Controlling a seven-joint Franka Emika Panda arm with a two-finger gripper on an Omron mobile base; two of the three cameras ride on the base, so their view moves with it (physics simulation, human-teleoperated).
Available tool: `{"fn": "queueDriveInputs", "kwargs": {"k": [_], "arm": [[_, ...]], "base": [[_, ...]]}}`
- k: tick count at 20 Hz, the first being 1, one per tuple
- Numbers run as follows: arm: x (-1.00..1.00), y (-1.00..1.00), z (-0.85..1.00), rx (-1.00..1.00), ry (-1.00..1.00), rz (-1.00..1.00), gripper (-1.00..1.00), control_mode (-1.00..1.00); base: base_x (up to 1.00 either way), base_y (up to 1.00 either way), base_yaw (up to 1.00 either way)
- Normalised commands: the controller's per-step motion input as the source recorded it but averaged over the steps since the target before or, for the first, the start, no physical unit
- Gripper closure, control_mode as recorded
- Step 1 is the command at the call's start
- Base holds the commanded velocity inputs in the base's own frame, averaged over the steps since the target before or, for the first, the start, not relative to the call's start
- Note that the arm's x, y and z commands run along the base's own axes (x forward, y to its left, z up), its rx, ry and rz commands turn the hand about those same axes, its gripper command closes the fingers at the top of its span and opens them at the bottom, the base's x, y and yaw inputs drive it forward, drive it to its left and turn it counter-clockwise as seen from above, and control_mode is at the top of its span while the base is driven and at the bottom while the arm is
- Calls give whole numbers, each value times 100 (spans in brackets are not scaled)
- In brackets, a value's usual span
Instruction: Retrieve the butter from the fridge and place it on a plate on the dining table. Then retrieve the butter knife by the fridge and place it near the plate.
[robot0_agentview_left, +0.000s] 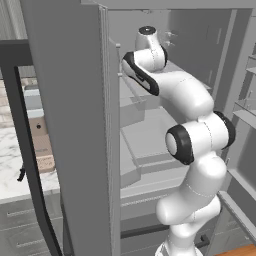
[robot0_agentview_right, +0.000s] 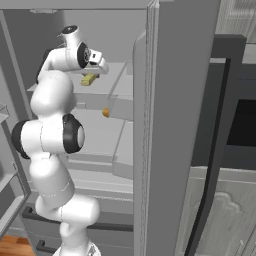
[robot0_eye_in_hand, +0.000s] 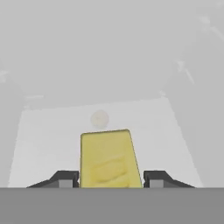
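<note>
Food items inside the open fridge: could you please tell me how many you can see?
2: a yellow rectangular butter stick on the upper shelf between the fingers, and a small round orange ball on the shelf below. Others may be hidden.

Inside the open fridge, counted

One fridge (robot0_agentview_right: 170, 125), one yellow stick of butter (robot0_eye_in_hand: 108, 157) on its upper shelf, and one small orange ball (robot0_agentview_right: 105, 113) well back from the front edge of the shelf below.

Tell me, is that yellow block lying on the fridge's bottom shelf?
No: in the right base view the butter lies on an upper shelf of the fridge, just under the gripper, with more shelves below it.
</note>
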Motion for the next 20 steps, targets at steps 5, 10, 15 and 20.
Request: {"fn": "queueDriveInputs", "kwargs": {"k": [5,10,15,20], "arm": [[-43,-15,7,7,1,-15,100,-100],[-98,-7,7,8,-4,0,100,-100],[-100,-17,-2,2,-5,5,100,-100],[-100,-27,0,0,-7,28,100,-100]], "base": [[0,0,0],[0,0,0],[0,0,0],[0,0,0]]}}
